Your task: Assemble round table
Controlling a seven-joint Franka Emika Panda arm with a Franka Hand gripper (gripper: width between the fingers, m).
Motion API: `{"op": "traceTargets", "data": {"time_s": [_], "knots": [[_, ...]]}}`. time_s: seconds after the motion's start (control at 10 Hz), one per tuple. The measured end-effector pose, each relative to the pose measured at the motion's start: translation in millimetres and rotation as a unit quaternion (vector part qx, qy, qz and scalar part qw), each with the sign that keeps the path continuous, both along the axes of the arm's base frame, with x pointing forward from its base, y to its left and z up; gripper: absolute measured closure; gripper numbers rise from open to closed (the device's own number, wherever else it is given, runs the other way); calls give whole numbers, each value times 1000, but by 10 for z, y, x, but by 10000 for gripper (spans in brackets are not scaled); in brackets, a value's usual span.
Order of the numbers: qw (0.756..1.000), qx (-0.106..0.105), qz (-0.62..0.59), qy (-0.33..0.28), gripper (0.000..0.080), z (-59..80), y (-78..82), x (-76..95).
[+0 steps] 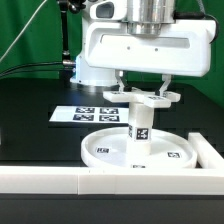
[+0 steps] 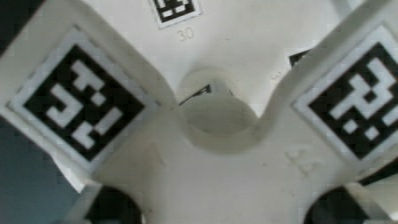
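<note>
White border wall point(image 1: 100, 180) fronts disc point(image 1: 110, 150), leg point(image 1: 141, 128).

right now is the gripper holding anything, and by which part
It seems so: the gripper appears shut on the cross-shaped piece, at its middle, atop the upright leg on the round disc. The fingertip contact itself is not clearly visible.

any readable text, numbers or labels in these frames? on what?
"30": printed under a marker on the cross piece, wrist view; small, slightly blurred.
Everything else is wordless black-and-white markers: on the cross piece, leg, disc and marker board.
No brands or words.
</note>
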State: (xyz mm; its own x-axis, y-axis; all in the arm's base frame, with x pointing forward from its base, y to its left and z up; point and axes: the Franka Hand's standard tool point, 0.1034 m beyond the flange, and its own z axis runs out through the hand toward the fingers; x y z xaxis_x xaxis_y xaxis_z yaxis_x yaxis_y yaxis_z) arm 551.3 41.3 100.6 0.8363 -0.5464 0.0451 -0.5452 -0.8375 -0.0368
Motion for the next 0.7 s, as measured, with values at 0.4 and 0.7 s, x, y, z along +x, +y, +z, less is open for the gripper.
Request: {"op": "traceTargets", "data": {"time_s": [0.4, 0.7], "knots": [[980, 46, -195, 5, 359, -9, -24, -4], [937, 69, -343, 16, 359, -12, -37, -11]]}}
